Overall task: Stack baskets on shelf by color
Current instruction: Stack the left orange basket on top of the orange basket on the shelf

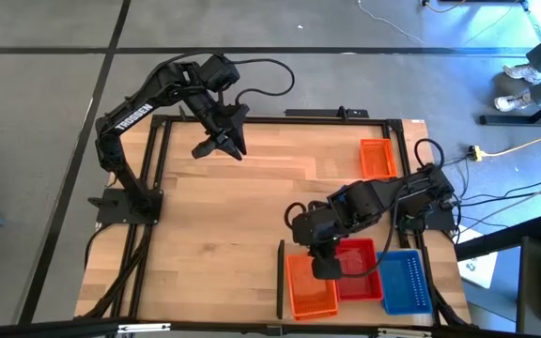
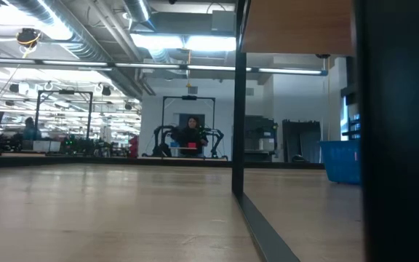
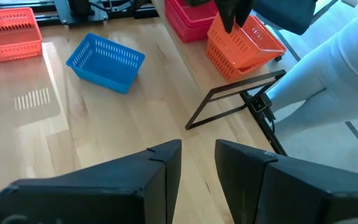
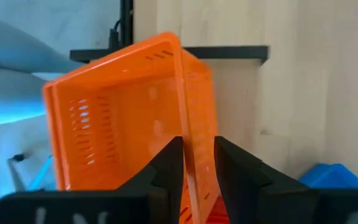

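On the wood shelf [image 1: 233,216], near its front edge, an orange basket [image 1: 310,289] stands beside the black divider strip [image 1: 280,279]. A red basket [image 1: 357,269] and a blue basket [image 1: 404,282] stand to its right. My right gripper [image 1: 325,268] is above the orange basket and still part open around its side wall. In the left wrist view that basket [image 3: 244,40] sits tilted on orange plastic beneath it. Another orange basket [image 1: 377,158] rests alone at the far right. My left gripper [image 1: 220,143] hangs open over the far left, holding nothing. My right gripper has one side wall of the orange basket [image 4: 197,134] between its two fingers, one finger inside the basket and one outside. The fingers come from above, slanting down, astride the wall's rim. The basket sits tilted and not yet held, with its lower part out of sight.
Black frame rails [image 1: 158,188] run along the shelf's left side, and cables lie past its right edge [image 1: 496,197]. Bare wood spreads across the shelf's middle and left. A person sits far off in the room behind [image 2: 190,135].
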{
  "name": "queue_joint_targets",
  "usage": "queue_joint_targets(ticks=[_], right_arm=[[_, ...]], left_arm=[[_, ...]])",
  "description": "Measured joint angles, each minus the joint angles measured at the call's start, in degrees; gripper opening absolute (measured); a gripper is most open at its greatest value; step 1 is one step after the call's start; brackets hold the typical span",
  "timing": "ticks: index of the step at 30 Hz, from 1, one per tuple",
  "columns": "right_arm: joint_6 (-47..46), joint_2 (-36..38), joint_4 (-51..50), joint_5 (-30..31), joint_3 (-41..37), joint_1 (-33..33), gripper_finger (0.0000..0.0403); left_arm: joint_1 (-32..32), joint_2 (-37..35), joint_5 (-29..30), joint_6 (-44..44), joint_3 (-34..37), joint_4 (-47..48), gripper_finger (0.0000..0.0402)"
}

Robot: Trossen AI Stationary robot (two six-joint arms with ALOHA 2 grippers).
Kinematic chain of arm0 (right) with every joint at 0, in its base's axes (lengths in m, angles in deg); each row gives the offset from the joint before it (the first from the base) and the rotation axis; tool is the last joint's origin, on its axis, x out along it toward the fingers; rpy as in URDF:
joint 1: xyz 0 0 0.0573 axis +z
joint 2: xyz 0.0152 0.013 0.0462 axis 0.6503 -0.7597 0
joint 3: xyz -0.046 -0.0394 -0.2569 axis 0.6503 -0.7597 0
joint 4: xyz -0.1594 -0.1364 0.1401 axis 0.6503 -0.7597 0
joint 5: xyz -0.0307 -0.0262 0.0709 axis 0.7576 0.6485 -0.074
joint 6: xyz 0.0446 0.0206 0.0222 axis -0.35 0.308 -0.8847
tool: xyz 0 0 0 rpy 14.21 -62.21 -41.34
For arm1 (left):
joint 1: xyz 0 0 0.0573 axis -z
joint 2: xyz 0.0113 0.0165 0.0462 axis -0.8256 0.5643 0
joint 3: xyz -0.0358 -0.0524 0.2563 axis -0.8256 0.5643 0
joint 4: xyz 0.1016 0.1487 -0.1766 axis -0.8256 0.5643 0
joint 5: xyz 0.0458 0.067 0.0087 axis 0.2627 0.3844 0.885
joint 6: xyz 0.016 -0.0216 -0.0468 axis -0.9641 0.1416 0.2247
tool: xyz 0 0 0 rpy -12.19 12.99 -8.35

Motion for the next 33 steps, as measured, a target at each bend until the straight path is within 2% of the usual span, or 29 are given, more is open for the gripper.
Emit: queue_joint_targets(ticks=[9, 17, 33], right_arm=[[0.24, -0.04, 0.81, -0.6, -0.9, 0.0, 0.0084], [1.31, -0.04, 1.01, 0.82, -0.9, 0.0, 0.001], [3.27, -0.04, 0.99, 0.47, -0.88, -0.02, 0.0004]], left_arm=[[0.0, 0.0, 0.0, 0.0, 0.0, -0.01, 0.0089], [0.0, 0.0, 0.0, 0.0, 0.0, -0.02, 0.0089], [0.0, 0.0, 0.0, 0.0, 0.0, -0.02, 0.0089]])
